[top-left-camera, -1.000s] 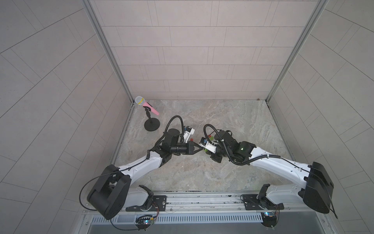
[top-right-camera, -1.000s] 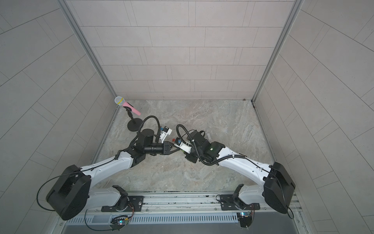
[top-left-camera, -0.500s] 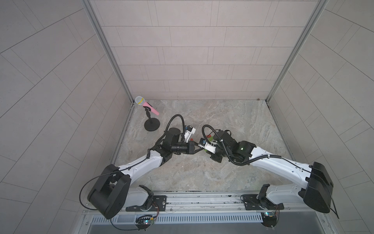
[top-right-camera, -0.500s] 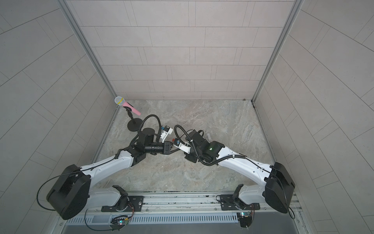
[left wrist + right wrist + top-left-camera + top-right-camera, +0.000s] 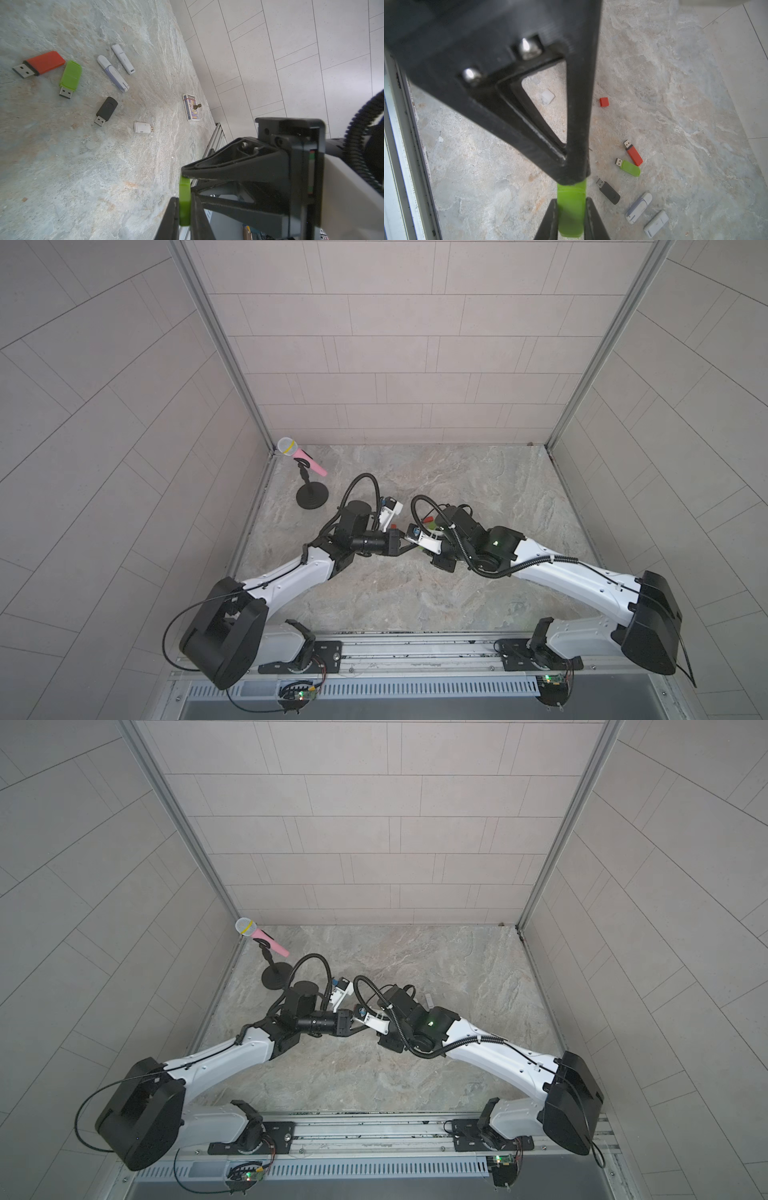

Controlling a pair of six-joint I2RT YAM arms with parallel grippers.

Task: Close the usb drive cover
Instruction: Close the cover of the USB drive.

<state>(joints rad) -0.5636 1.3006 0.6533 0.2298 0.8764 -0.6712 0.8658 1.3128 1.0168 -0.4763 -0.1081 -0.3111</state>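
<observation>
The left claw [image 5: 184, 197] is clamping one end of the green usb drive [image 5: 571, 218]. The right claw [image 5: 571, 200] is clamping the other end, tip against tip, above the table [image 5: 478, 489] and well apart from the microphone stand [image 5: 311, 501], toward the right arm's side. Over the last second both claws are staying closed and the joined pair is barely drifting, so the cover is probably being pressed home rather than lined up. Whether it is seating fully I cannot tell. Farther still from the microphone stand, an uncapped red drive [image 5: 39, 64] and a printed box [image 5: 191, 107] are lying on the table. The box's print is showing too small to read, and no brand is reading on any drive.
</observation>
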